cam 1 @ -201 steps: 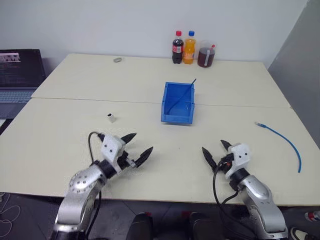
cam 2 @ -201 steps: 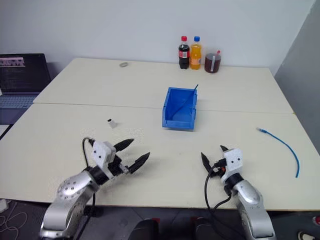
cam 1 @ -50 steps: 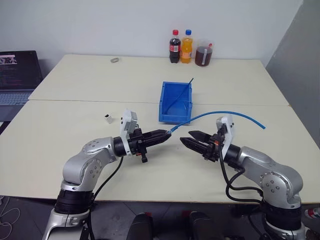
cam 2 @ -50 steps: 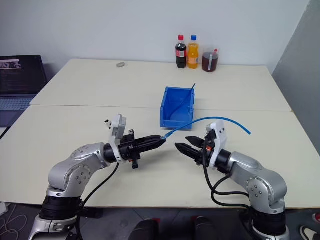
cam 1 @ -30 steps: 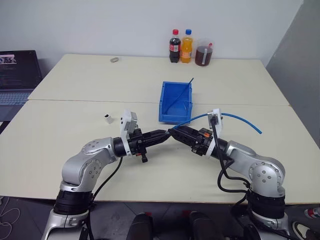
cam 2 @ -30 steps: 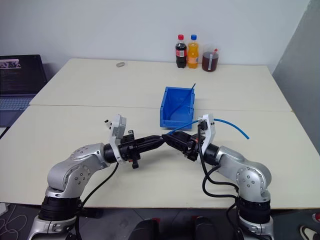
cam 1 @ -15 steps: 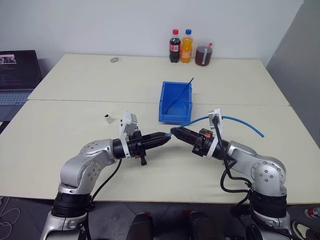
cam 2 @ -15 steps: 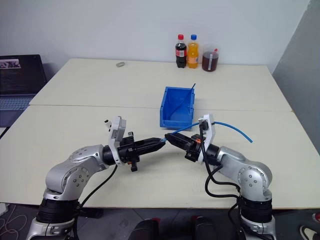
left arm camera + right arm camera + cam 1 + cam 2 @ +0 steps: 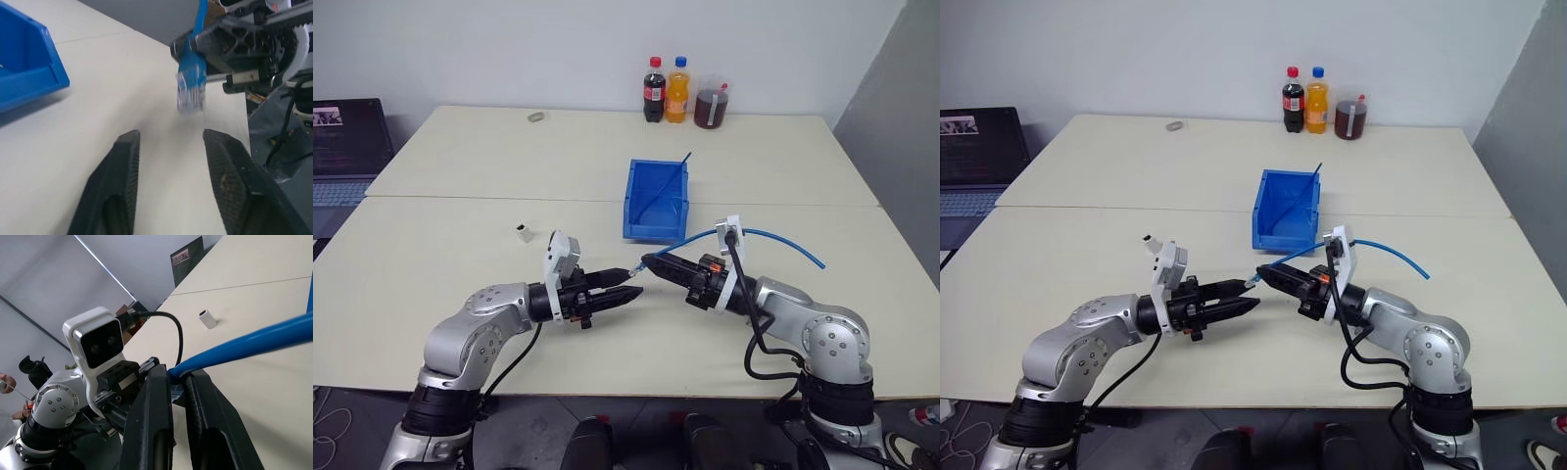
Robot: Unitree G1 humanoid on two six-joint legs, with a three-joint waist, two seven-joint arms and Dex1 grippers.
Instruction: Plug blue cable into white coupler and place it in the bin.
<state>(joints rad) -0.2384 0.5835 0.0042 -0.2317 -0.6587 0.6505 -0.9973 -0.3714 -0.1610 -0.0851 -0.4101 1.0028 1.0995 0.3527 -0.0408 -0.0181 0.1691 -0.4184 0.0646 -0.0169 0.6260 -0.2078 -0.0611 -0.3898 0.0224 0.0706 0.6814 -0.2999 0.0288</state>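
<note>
While the right gripper (image 9: 651, 262) pinches the thin, limp light-blue cable (image 9: 773, 235) just behind its clear plug (image 9: 191, 92), the left gripper (image 9: 632, 285) stands half-open, empty, just below. Plug likely fragile; hold close behind it.

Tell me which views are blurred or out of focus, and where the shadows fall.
Left wrist view: the cable plug is soft, the left gripper fingers sharper. Right wrist view: the cable is sharp, the background hazy. Head views: even light, faint shadow beside the bin.
</note>
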